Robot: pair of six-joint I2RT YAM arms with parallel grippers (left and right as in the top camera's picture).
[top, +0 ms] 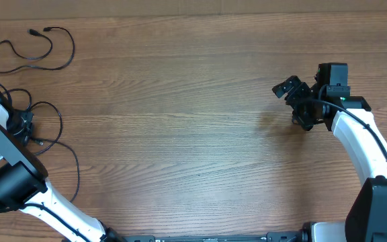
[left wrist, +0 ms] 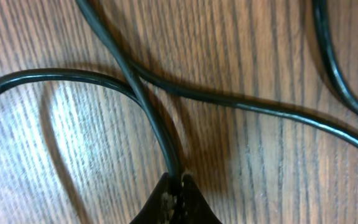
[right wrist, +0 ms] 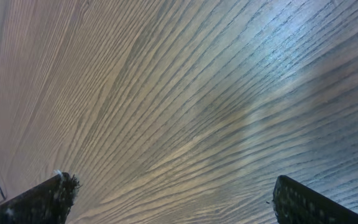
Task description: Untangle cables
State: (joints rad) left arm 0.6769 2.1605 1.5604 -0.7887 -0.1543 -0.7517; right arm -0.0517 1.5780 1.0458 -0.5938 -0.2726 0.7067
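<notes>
Left pinching a cord, right just hanging open

the cables [top: 60, 122] sit bunched around 9 o'clock on the wooden table [top: 180, 134]; left gripper [left wrist: 178, 190] is squeezed together on one black strand [left wrist: 157, 134], other strands crossing just past its tips; a separate loop [top: 71, 50] lies well apart up at 10 o'clock; right gripper [right wrist: 173, 190] is over at 3 o'clock, fingers spread wide above bare wood
</notes>
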